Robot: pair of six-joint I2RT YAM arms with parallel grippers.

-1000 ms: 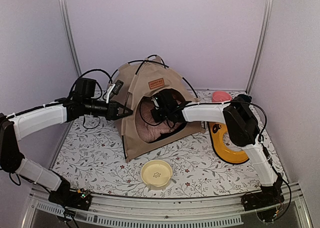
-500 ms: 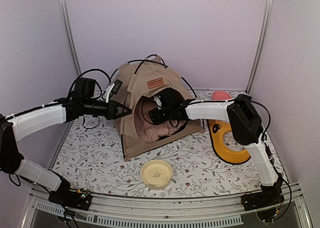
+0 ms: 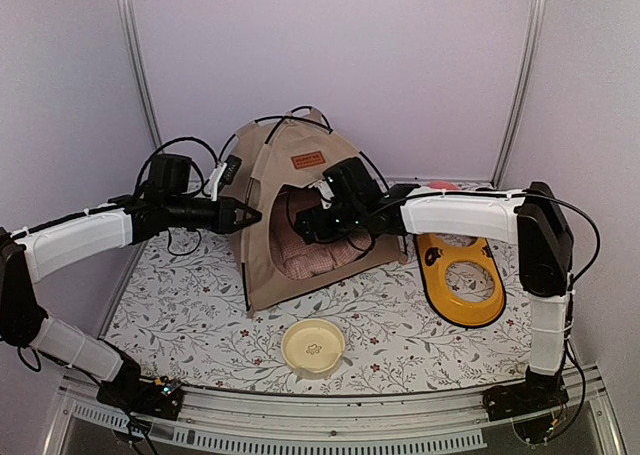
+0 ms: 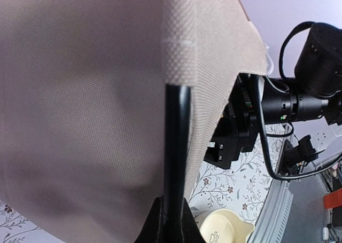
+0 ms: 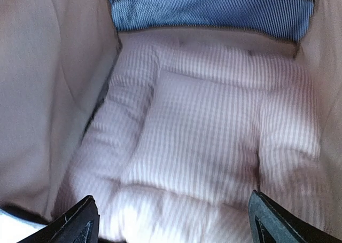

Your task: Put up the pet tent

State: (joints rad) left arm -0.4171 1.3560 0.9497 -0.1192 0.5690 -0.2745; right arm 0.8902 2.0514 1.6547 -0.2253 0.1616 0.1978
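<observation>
The right gripper (image 5: 172, 211) has drawn back to the mouth of the tent (image 3: 265, 170), jaws apart, leaving the cushion (image 5: 203, 136) flat inside. The tent stands upright, far centre; the left gripper (image 3: 248, 215) clamps its pole (image 4: 176, 147). Setup looks nearly done.

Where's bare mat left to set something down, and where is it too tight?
Bare mat: front left, between the pet tent, the cream bowl and the mat's left edge; front right, between cream bowl and yellow tray. Crowded: the tent's doorway, filled by the right gripper, and its left side, where the left gripper holds a pole.
</observation>
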